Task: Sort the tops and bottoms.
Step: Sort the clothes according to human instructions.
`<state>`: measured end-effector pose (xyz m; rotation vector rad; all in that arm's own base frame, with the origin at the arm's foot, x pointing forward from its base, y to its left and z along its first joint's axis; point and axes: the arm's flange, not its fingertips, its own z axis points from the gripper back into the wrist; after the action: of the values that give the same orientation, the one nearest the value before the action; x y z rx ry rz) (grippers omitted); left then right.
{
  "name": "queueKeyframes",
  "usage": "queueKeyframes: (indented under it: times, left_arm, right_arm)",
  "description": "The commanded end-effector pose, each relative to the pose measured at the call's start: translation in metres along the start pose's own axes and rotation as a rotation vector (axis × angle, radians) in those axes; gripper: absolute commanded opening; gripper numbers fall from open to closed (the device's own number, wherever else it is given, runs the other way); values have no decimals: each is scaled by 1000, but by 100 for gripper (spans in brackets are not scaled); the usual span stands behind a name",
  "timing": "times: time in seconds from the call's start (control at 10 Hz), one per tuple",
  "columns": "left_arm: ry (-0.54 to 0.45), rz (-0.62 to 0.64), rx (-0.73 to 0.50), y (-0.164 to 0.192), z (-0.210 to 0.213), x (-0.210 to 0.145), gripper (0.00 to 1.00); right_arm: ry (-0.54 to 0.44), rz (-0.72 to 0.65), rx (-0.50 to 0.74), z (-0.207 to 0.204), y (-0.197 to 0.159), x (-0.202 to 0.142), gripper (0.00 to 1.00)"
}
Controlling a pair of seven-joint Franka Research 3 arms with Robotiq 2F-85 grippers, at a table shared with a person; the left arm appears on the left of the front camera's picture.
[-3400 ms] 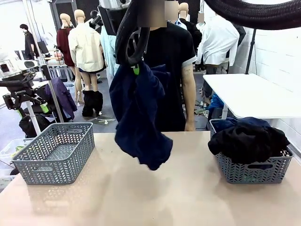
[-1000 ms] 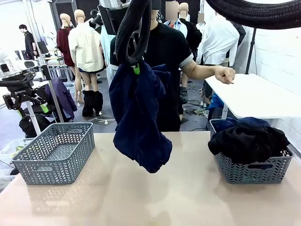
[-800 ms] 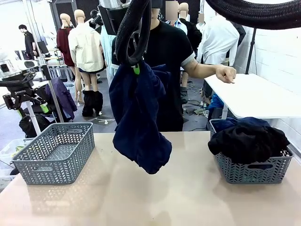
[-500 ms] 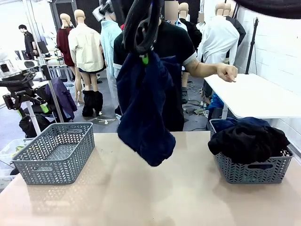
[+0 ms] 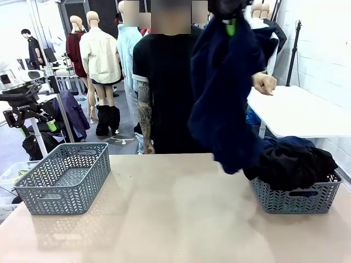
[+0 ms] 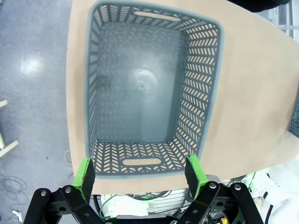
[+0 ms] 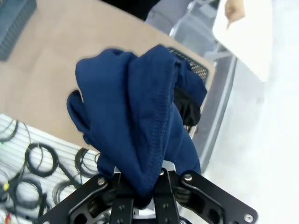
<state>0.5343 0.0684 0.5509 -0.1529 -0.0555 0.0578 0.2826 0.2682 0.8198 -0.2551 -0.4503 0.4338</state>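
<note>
Two grey baskets stand on the table (image 5: pixel 175 219), well apart. The left basket (image 5: pixel 63 175) has nothing in it, and the left gripper (image 6: pixel 140 170) hangs above it with its jaws spread wide, holding nothing. The right basket (image 5: pixel 296 200) is already heaped above its rim with dark clothes (image 5: pixel 290 161).

High over the table's right half, the right gripper (image 7: pixel 139 186) is clamped on a bunched fold of a navy blue garment (image 5: pixel 225 93). Whether this is a top or a bottom cannot be told from the crumpled cloth.

The garment's long axis runs nearly straight up and down. The pinched end is at the top and the loose end points down, drifting slightly toward the right basket. That low end hangs in front of the basket's inner rim, beside the pile and not clearly over it.

The main risk, as I judge it, is a release from this spot. The cloth would probably drape over the rim or slide onto the table, and the heaped pile leaves little hollow to catch it. The pinch also takes only a fold, so a quick swing could pull the cloth free.

Beyond the table, the person's hand (image 5: pixel 266 84) is held out just behind the hanging cloth, close enough that a wide sweep might brush it.
</note>
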Motion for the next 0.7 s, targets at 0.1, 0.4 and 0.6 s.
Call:
queueKeyframes:
  times: [0.1, 0.4, 0.6]
  left_arm:
    - [0, 17, 2, -1, 2, -1, 100]
    - [0, 17, 2, -1, 2, -1, 100]
    - [0, 17, 2, -1, 2, -1, 100]
  right_arm:
    - [-41, -269, -31, -54, -38, -32, 0]
    - [-167, -459, 22, -72, -97, -52, 0]
    - [-225, -677, -37, -60, -134, -71, 0]
